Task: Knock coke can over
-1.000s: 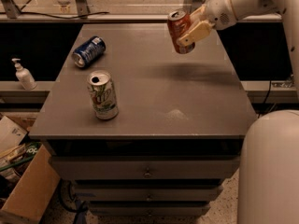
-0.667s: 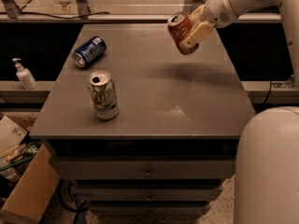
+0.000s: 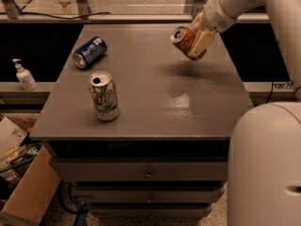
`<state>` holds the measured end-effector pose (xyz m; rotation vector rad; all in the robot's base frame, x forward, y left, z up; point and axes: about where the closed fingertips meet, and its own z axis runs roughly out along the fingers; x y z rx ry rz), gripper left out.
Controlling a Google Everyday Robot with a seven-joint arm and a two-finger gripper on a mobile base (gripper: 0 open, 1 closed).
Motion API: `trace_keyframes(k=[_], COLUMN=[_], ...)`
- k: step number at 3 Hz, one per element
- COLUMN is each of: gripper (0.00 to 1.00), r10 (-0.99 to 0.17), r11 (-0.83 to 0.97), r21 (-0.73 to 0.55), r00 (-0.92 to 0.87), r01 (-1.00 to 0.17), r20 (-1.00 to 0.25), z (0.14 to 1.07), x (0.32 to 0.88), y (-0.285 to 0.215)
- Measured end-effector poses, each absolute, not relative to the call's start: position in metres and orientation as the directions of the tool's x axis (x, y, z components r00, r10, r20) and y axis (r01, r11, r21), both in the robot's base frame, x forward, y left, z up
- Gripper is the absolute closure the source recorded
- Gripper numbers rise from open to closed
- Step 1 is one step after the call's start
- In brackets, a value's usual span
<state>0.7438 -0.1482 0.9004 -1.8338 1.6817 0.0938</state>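
Observation:
The coke can (image 3: 183, 40), red-orange with a silver top, is tilted with its top toward the upper left, held in the air above the right part of the grey table (image 3: 155, 98). My gripper (image 3: 196, 42) is shut on it, with pale fingers (image 3: 203, 41) clasping its body from the right. Its shadow lies on the tabletop below.
A white-and-green 7UP can (image 3: 103, 96) stands upright at the front left of the table. A dark blue can (image 3: 89, 52) lies on its side at the back left. A soap dispenser (image 3: 23, 75) stands on a ledge to the left. Cardboard boxes (image 3: 21, 182) sit on the floor at left.
The gripper with the coke can has shifted slightly to the right and down. The other cans have not moved.

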Motion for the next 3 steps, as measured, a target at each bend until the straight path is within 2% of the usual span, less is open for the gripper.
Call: trace_keyframes(k=[1, 2, 3], gripper=[1.0, 0.82, 0.57], r10=[-0.904, -0.906, -0.89], r11=[-0.081, -0.156, -0.201], r21=[-0.412, -0.413, -0.417], r00=[0.241, 0.297, 0.343], r01=[-0.908, -0.897, -0.887], r20=[-0.353, -0.301, -0.302], z=[0.876, 0.864, 0.862], x=[0.746, 0.743, 0.739], y=[-0.153, -0.153, -0.147])
